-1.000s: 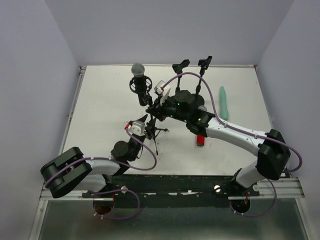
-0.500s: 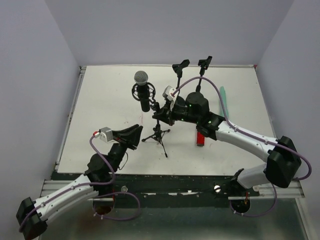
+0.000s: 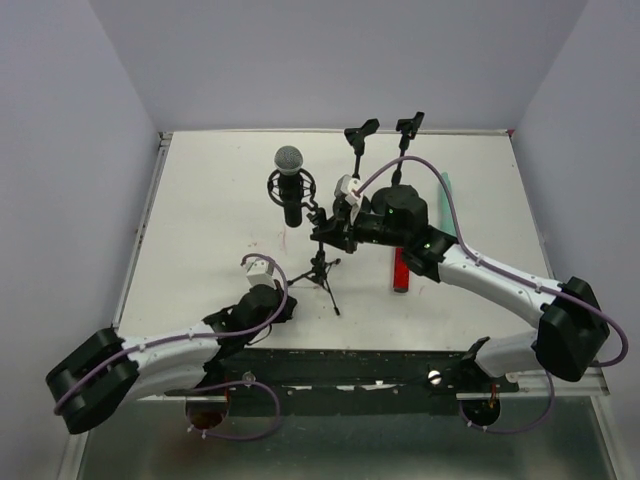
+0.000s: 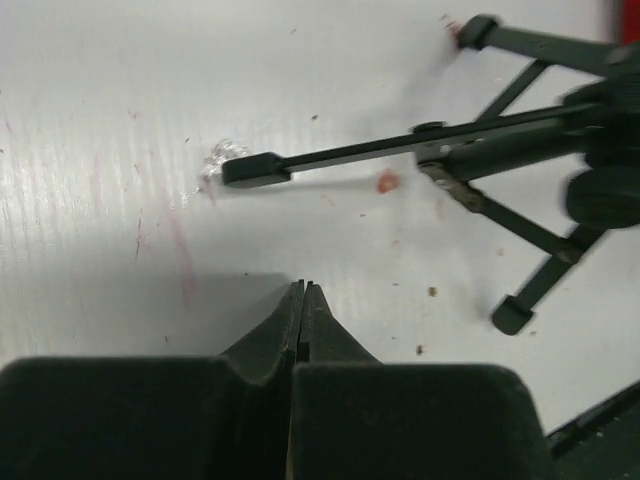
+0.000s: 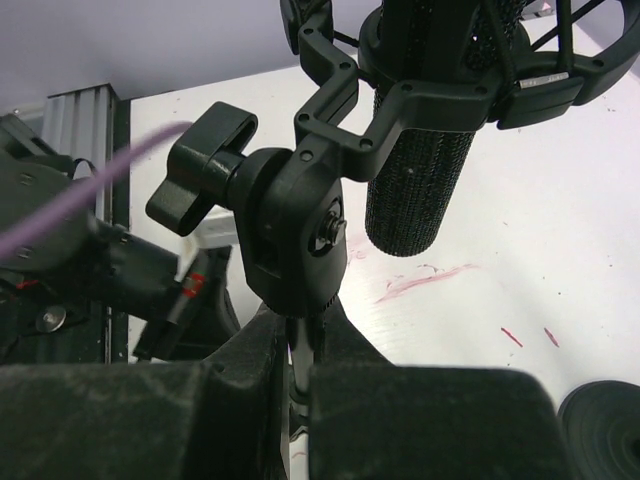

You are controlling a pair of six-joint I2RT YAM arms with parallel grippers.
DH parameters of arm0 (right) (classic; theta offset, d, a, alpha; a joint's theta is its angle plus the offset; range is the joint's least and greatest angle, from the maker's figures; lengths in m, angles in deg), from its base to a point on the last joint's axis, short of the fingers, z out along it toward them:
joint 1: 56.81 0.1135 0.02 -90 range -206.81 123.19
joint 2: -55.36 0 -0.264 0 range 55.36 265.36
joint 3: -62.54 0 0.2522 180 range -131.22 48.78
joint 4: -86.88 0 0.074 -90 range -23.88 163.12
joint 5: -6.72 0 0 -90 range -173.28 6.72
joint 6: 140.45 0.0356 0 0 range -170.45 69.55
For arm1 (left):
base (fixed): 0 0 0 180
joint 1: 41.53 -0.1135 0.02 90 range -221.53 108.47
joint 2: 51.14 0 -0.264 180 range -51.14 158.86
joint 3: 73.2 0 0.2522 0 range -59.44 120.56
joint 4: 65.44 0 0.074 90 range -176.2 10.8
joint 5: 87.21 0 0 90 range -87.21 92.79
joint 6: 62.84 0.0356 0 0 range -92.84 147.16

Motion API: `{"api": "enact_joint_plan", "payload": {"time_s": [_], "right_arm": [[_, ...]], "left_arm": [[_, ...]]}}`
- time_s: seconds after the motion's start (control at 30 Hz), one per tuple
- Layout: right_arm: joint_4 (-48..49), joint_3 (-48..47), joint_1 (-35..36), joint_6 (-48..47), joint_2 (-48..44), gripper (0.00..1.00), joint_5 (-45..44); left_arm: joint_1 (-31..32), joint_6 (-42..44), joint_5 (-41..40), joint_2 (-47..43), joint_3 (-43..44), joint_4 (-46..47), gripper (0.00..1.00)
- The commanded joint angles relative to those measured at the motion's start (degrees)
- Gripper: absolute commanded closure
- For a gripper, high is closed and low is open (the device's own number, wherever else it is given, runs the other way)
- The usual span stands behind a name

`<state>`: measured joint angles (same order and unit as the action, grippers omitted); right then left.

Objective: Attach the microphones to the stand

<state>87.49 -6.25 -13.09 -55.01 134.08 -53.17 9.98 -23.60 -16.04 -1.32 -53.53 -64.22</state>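
The black tripod stand (image 3: 320, 264) is upright mid-table. A black microphone (image 3: 290, 190) with a silver mesh head sits in its shock mount (image 5: 470, 85). My right gripper (image 3: 323, 233) is shut on the stand's thin pole (image 5: 300, 352) just under the swivel joint. My left gripper (image 3: 283, 303) is shut and empty, low over the table left of the tripod legs (image 4: 400, 150). Its tips (image 4: 302, 286) meet. The red microphone (image 3: 400, 272) lies on the table by the right arm. The mint-green microphone (image 3: 446, 180) lies behind it, mostly hidden.
Two more black clips (image 3: 362, 132) (image 3: 408, 124) rise on separate stands behind the tripod. The white table (image 3: 200, 220) has red scuff marks. A metal rail (image 3: 350, 370) runs along its near edge, and the walls close in on three sides.
My left gripper let go near the stand, drew back toward the near edge and closed empty. The black microphone and the right arm shifted slightly right.
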Motion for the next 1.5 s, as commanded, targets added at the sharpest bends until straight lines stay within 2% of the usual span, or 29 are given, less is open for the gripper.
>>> {"api": "enact_joint_plan", "payload": {"time_s": [0.0,0.13,0.47,0.7,1.03,1.3,1.47], "right_arm": [[-0.1,1.8,-1.3,-0.2,-1.8,1.0,1.9],[-0.7,2.6,-1.4,-0.9,-2.4,1.0,3.5],[-2.7,5.3,-1.5,-1.2,-2.2,1.0,10.1],[-3.6,5.8,-1.7,-3.3,-1.2,1.0,10.3],[-3.6,7.7,-2.3,-5.0,0.6,1.0,8.9],[-4.3,7.9,-4.5,-3.8,2.4,1.0,11.9],[-4.2,8.3,-5.8,-3.5,2.9,1.0,12.7]], "left_arm": [[-3.5,-4.3,5.9,16.1,4.0,8.5,1.0],[-6.8,-5.7,7.1,24.6,6.2,15.1,1.0],[-17.6,-11.3,10.7,33.3,10.5,26.8,1.0],[-21.4,-10.1,16.1,38.6,18.5,25.6,1.0],[-27.2,-6.7,25.8,42.4,24.1,25.3,1.0],[-28.1,-4.0,36.5,49.0,34.1,22.3,1.0],[-28.2,-3.8,37.5,51.3,38.8,18.9,1.0]]}}
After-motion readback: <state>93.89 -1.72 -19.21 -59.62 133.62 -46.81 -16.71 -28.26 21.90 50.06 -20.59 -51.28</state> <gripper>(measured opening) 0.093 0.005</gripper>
